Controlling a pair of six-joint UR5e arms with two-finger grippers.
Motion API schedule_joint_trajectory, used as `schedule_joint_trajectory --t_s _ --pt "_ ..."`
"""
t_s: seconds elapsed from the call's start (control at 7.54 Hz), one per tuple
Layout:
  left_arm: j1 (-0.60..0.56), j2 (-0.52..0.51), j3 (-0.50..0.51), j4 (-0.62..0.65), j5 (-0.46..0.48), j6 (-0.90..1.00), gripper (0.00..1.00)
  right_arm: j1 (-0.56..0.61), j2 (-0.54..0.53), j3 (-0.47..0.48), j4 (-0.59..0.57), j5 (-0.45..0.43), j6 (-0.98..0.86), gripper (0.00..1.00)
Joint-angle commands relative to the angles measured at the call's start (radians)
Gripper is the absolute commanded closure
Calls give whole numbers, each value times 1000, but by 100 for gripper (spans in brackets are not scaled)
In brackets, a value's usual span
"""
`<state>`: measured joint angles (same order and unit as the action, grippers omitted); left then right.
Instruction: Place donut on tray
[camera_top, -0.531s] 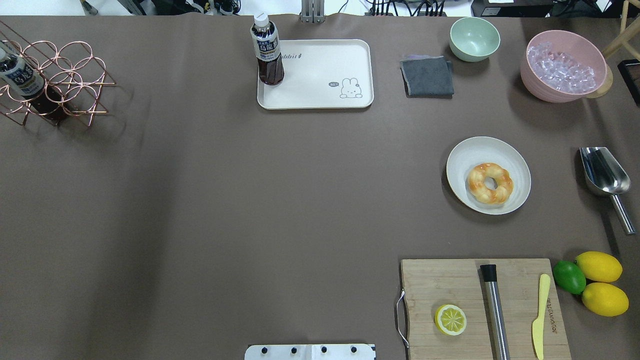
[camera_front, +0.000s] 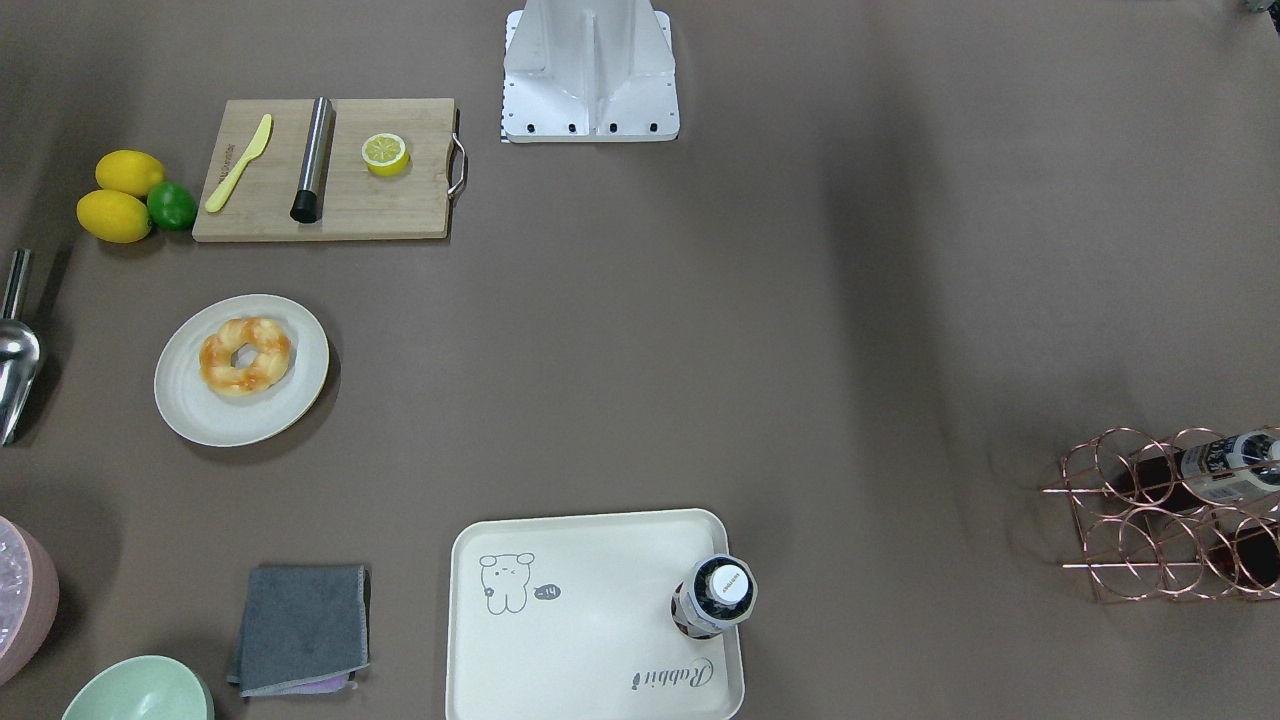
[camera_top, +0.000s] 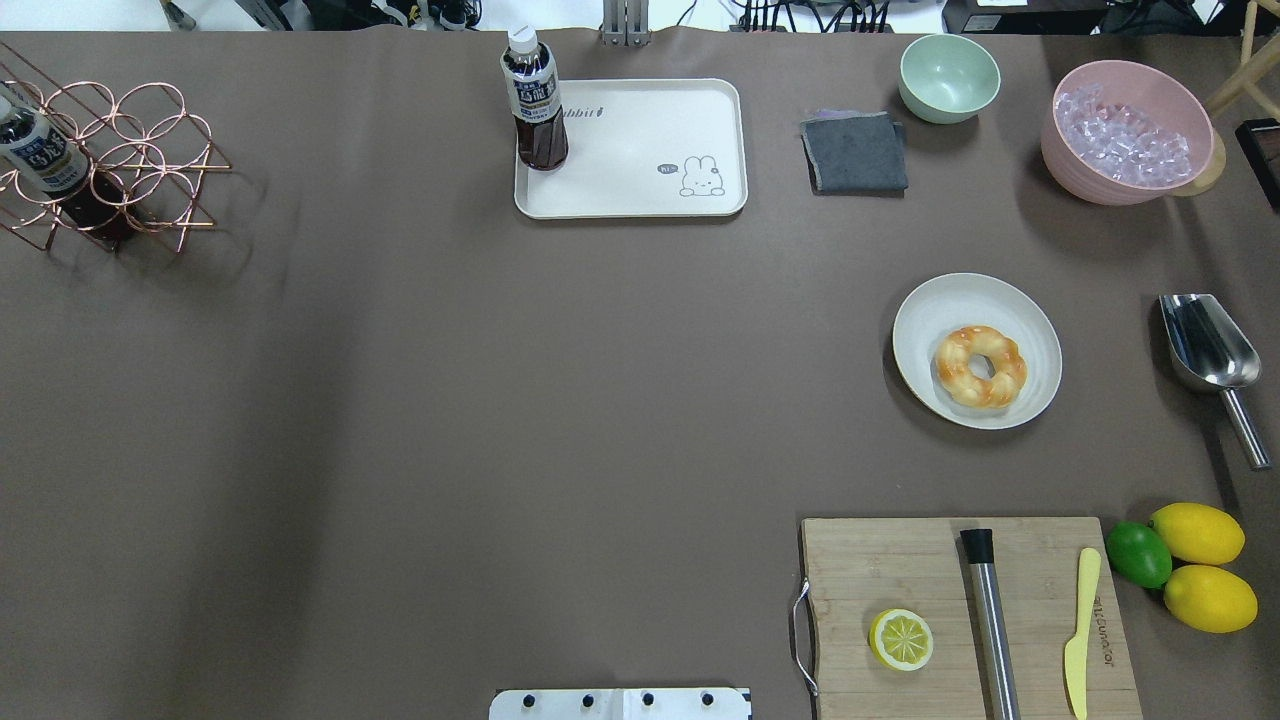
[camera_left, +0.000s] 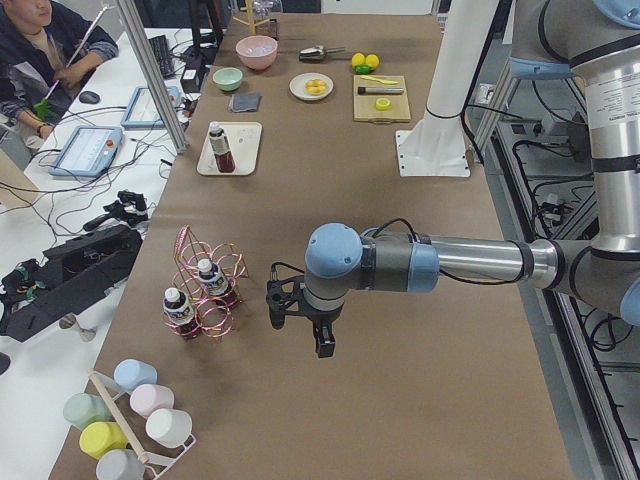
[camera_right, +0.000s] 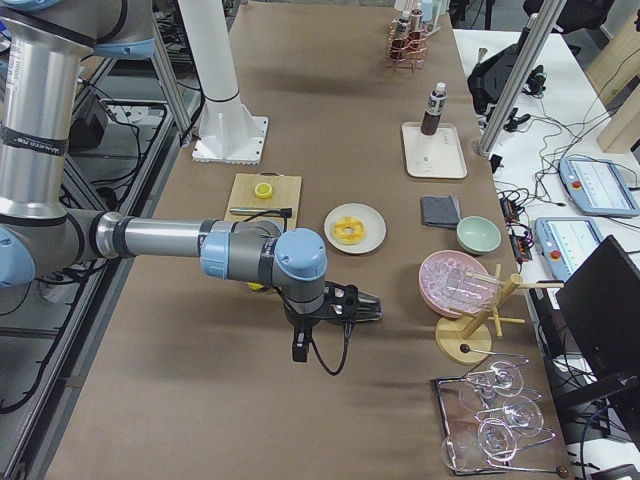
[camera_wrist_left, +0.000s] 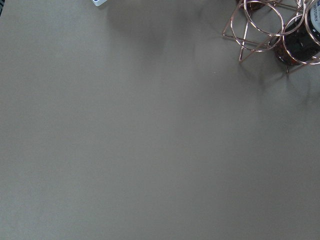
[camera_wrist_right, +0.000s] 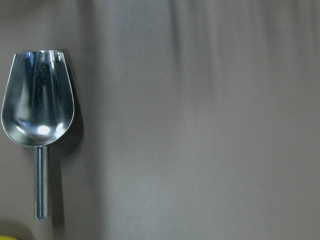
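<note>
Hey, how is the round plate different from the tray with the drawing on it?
The plate is round; the tray is rectangular with rounded corners. The plate is plain; the tray bears a cartoon drawing and "Rabbit" script. The plate holds the donut; the tray holds an upright bottle at the middle of one short edge. Both are pale cream.

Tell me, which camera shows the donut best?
The overhead exterior view: the donut lies large and uncovered on its plate, hole and glaze clear. The front-facing view is nearly as good. Both side views show it small and far off; the wrist views miss it.
</note>
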<state>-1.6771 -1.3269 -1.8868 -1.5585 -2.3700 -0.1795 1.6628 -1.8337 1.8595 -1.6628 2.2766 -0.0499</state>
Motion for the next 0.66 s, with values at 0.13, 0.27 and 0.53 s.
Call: schedule_joint_trajectory --t_s 0.13,0.27,0.53 --pt "2 -2 -2 -2 0 -2 1 2 -1 0 0 35 1 0" --pt "2 -2 0 -2 0 -2 1 3 -2 -2 0 34 -1 0" --pt "2 -2 -2 -2 0 -2 1 8 -10 -3 -2 35 1 0"
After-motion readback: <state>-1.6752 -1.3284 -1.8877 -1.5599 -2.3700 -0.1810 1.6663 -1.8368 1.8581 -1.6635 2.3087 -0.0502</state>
